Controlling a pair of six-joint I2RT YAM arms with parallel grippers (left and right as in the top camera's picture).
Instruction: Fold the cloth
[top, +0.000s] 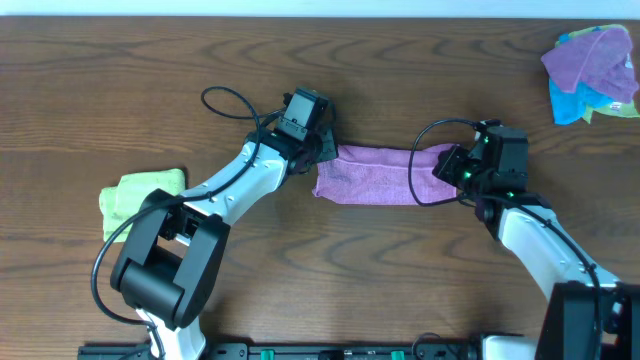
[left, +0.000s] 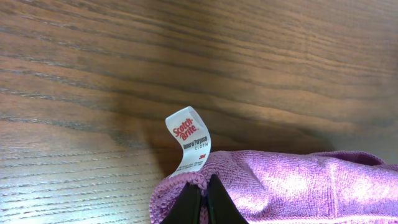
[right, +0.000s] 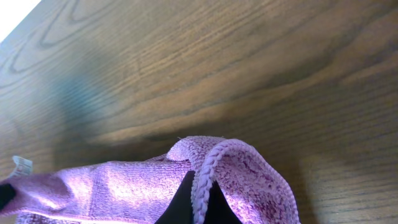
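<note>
Purple microfibre cloth (top: 375, 174) lies mid-frame on the desk (top: 120, 80) as a narrow band, possibly doubled. Left gripper (left: 204, 198): jaws pinched on the corner beside the Scotch-Brite label (left: 189, 140). Right gripper (right: 198, 198): jaws pinched on the opposite hem. Light, limp, grippy pile; likely sags unless taken by corners. No containers in view.

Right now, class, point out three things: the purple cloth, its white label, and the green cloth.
purple cloth (top: 375, 175): overhead view, middle of its flat stretch.
white label (left: 189, 142): left wrist view, its printed face.
green cloth (top: 135, 192): overhead view, top of the folded bundle.
</note>
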